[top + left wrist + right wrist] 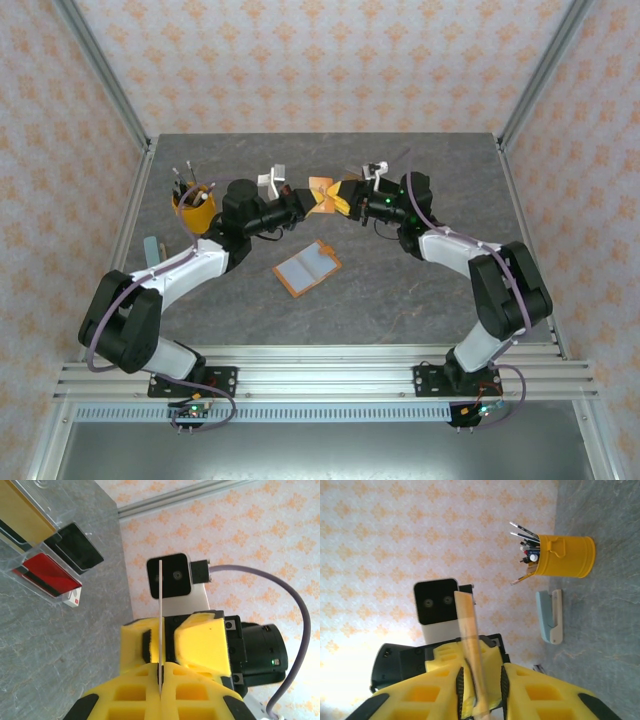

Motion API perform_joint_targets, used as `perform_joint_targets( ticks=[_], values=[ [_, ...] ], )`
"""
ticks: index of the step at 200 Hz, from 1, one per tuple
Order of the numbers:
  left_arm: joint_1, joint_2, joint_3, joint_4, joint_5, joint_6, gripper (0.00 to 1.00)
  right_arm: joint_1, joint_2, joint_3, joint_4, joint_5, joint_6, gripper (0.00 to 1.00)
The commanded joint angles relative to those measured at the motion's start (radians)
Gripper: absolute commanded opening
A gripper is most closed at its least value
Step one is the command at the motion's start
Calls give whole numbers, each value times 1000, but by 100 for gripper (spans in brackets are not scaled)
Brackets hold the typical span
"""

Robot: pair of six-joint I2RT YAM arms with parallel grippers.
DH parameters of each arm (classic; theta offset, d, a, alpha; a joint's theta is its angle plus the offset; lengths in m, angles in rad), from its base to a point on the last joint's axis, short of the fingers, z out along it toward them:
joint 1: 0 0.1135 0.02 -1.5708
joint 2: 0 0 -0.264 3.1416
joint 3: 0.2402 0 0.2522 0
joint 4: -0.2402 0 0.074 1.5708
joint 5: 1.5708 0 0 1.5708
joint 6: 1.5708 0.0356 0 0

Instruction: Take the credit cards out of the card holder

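STEP: mid-air card (160, 605) handover | my left pincer (161, 680) clamps card | my right pincer (481, 680) sits jaws apart around it | NEXT, likely: close right on card, open left.

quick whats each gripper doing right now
left gripper: shut on the card, pinching it edge-on.
right gripper: open a little, jaws on either side of the same card, not clamping it.

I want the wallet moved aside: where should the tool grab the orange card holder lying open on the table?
Probably one outer edge of the flat orange folding card holder, coming down from above: it lies open and flat, lining up, so only the thin rim offers a pinch.
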Motion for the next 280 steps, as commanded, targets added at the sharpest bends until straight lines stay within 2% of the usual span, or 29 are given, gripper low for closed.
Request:
perform_joint_targets(
  ticks=[1,63,85,100,106,121,145,170,193,219,249,260,280],
  values=[
    [-4,-47,-17,39,-53,-10,0,16,5,-18,166,26,85,26],
    [-9,-55,-19,52,-65,-40,0,51,-5,-39,163,38,73,21],
    [-10,-57,-15,36,-68,-34,0,56,-6,-29,142,42,50,13],
    [-9,-66,-9,-12,-81,-12,0,55,-17,-16,58,50,-7,5],
    [-8,-71,-5,-43,-88,0,6,54,-23,-7,8,52,-45,3],
    [-6,-92,15,-165,-120,41,30,48,-51,33,-177,67,-222,0],
    [10,-126,66,-488,-221,160,63,25,-97,147,-681,191,-622,0],
    [39,-164,103,-747,-323,283,83,-12,-108,273,-1018,338,-932,0],
    [61,-199,151,-961,-447,380,92,-25,-101,380,-1217,458,-1169,0],
    [80,-224,200,-1131,-586,464,100,-25,-64,483,-1349,582,-1423,0],
    [101,-254,219,-1216,-700,518,100,-28,22,586,-1417,691,-1677,0],
    [113,-259,218,-1235,-723,518,100,-28,53,618,-1432,696,-1759,0],
    [130,-259,209,-1236,-704,528,100,-33,100,654,-1460,621,-1944,0]
  ],
)
